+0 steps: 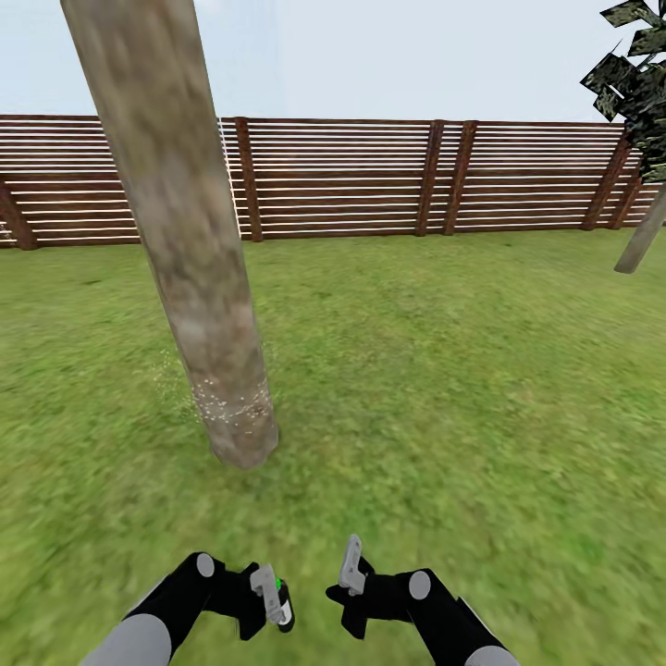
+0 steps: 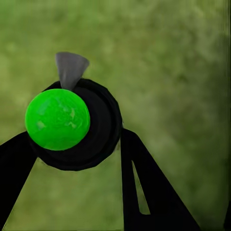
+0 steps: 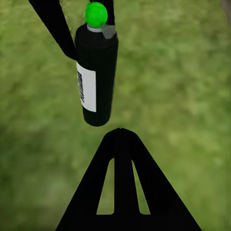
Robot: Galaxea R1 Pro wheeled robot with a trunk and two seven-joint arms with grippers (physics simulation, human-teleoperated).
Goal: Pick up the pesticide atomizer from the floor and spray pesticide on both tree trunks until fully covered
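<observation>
The pesticide atomizer is a black bottle with a green ball cap and a white label, held low in front of me by my left gripper, which is shut on it. In the left wrist view its green cap and grey nozzle sit between the black fingers. My right gripper is beside it, shut and empty; its view shows the atomizer from the side. One tree trunk rises ahead to the left, with white specks near its base. The other tree's trunk stands far right.
Green grass lawn spreads all around. A reddish-brown slatted fence closes the far side. Dark leaves hang at the upper right.
</observation>
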